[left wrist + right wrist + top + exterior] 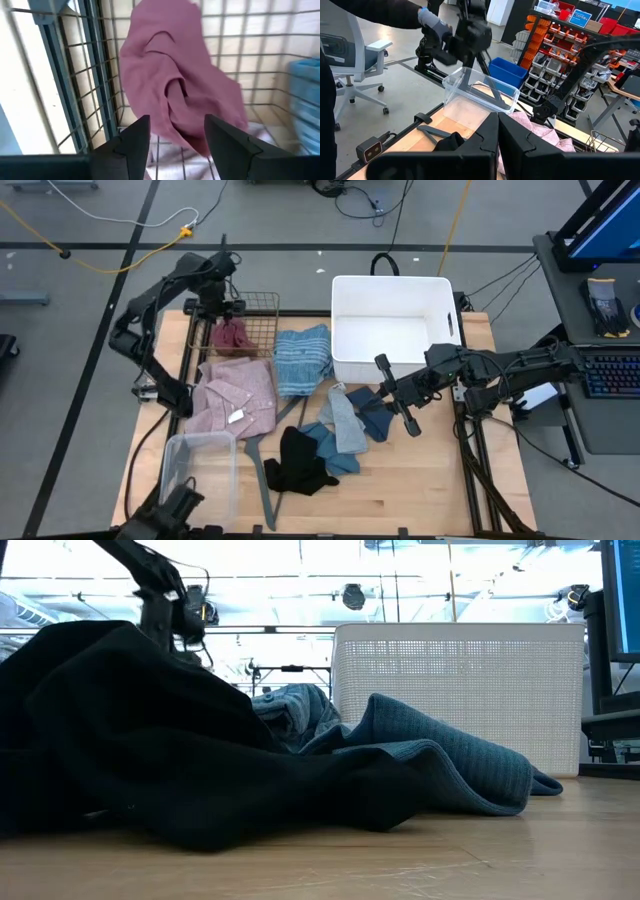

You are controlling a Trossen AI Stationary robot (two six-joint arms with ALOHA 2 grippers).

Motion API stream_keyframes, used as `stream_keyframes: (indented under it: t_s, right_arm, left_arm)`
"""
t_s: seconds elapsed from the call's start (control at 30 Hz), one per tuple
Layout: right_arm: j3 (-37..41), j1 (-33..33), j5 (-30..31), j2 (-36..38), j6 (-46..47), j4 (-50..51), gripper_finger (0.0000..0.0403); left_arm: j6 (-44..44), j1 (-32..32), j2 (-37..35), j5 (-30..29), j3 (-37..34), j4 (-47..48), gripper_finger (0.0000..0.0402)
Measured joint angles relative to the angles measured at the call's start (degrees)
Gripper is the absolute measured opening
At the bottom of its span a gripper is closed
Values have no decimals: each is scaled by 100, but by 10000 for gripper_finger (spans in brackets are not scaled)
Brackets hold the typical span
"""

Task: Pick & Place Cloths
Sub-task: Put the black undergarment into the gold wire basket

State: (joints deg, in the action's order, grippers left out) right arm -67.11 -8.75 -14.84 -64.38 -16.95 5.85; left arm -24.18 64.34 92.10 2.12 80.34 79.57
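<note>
With its jaws parted and empty above the maroon cloth [175, 90] in the wire basket [262, 320] at ten o'clock, the left gripper [175, 142] should close on that cloth, while the right gripper [398, 400], jaws shut, waits near the centre of the surface [400, 490].

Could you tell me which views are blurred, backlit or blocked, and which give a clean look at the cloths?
High view: even light, sharp. Low view: the black cloth close to the lens fills the left half, with bright ceiling lights behind it. Left wrist view: the maroon cloth in the wire basket is soft, slightly blurred. Right wrist view: the gloved hand is motion-blurred.
</note>
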Motion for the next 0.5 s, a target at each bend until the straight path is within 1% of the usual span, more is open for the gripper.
stream_keyframes:
  t_s: [0.13,0.23,0.37,0.5]
  right_arm:
    - [0,0,-1,0,0,-2,1]
    - [0,1,-18,0,0,-2,1]
    - [0,1,-21,0,0,-1,1]
    - [0,0,-21,0,0,-1,1]
  left_arm:
    - [-11,-131,-617,56,2,-6,163]
    - [-48,-396,-1085,76,2,-13,140]
    - [-185,-935,-1640,138,2,-98,104]
    - [-255,-1680,-2084,365,2,-402,64]
